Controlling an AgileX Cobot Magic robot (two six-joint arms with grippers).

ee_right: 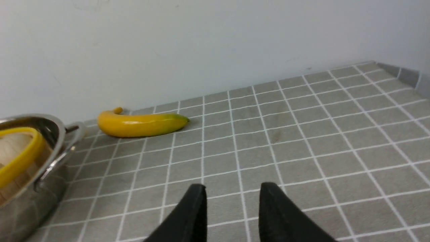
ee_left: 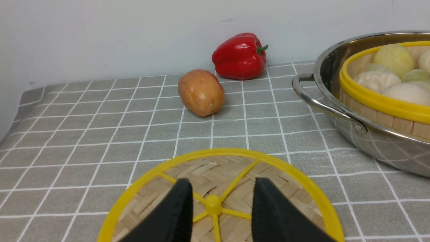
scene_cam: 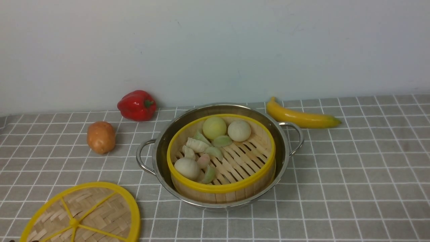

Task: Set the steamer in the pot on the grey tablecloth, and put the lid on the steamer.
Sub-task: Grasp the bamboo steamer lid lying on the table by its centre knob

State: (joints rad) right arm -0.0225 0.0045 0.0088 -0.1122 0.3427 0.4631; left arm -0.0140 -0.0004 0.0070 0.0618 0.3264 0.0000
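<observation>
The steamer (scene_cam: 221, 158), a bamboo basket with a yellow rim and toy buns and dumplings inside, sits in the steel pot (scene_cam: 161, 148) on the grey tablecloth (scene_cam: 352, 174). The woven lid (scene_cam: 84, 215) with yellow rim and spokes lies flat on the cloth at the near left. In the left wrist view my left gripper (ee_left: 221, 188) is open above the lid (ee_left: 201, 171), its fingers on either side of the centre knob (ee_left: 213, 205). My right gripper (ee_right: 231, 191) is open and empty over bare cloth, right of the pot (ee_right: 30, 168). Neither gripper shows in the front view.
A red pepper (scene_cam: 137, 105) and a potato (scene_cam: 100, 137) lie left of the pot near the wall. A banana (scene_cam: 302, 116) lies behind the pot's right handle. A wall bounds the far edge of the cloth.
</observation>
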